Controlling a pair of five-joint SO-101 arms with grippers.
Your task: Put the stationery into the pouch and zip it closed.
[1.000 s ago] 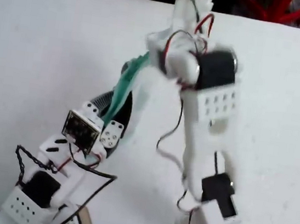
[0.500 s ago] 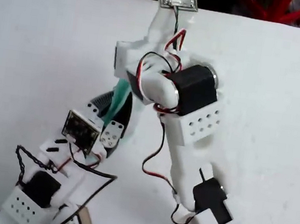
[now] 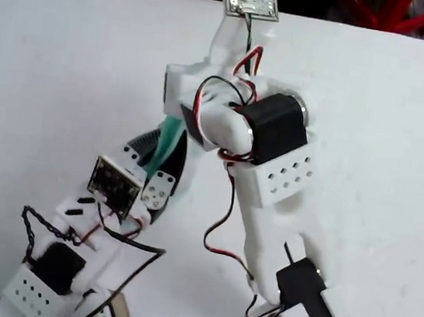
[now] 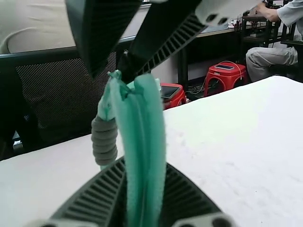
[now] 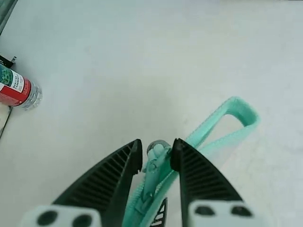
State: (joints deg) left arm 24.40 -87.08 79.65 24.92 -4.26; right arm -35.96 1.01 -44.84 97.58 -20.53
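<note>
The teal pouch [image 3: 169, 139] stands on edge over the white table, between the two arms. My left gripper [image 4: 144, 166] is shut on its lower edge, the ribbed black jaws pressing both sides of the pouch [image 4: 142, 142]. My right gripper [image 5: 156, 144] comes down from above and is still open, its jaws on either side of the pouch's top seam. The left wrist view shows that right gripper [image 4: 121, 67] above the pouch. A grey ribbed piece [image 4: 104, 142] hangs beside the seam. The pouch's teal loop [image 5: 236, 118] lies on the table.
A red-labelled bottle [image 5: 16, 90] lies at the table's edge in the right wrist view. White table [image 3: 69, 54] stretches open to the left and right of the arms. A black mesh chair [image 4: 47, 94] and red stools [image 4: 227, 75] stand beyond the table.
The right arm has swung left and lowered its wrist over the pouch's top end; in the last half second it has barely shifted. The left arm has stayed still.
</note>
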